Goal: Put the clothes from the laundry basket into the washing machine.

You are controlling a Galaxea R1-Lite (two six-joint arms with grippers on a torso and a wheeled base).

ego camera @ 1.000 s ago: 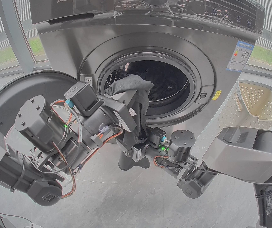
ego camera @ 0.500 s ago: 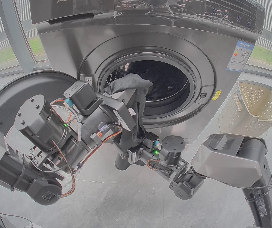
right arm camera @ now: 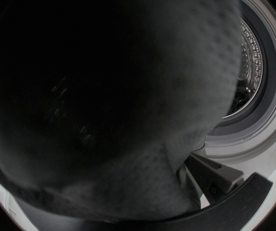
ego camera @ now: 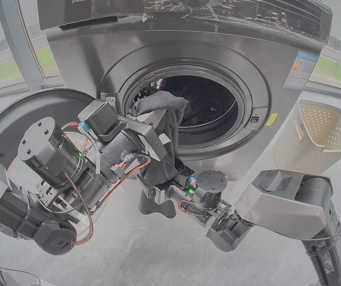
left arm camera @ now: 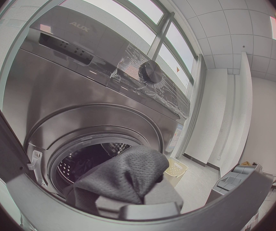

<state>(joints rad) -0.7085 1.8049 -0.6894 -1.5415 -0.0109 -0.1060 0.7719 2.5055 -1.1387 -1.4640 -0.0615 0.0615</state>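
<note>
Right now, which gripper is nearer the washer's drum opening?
The left gripper, holding the grey garment up at the drum opening; the right gripper sits lower, at the garment's hanging end.

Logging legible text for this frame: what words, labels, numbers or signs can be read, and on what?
"AUX": drawer panel, top of the washing machine.
Blue-edged label on its front: too small to read.
Yellow sticker beside the door opening: too small to read.
Icons on the control panel: too small to read.
</note>
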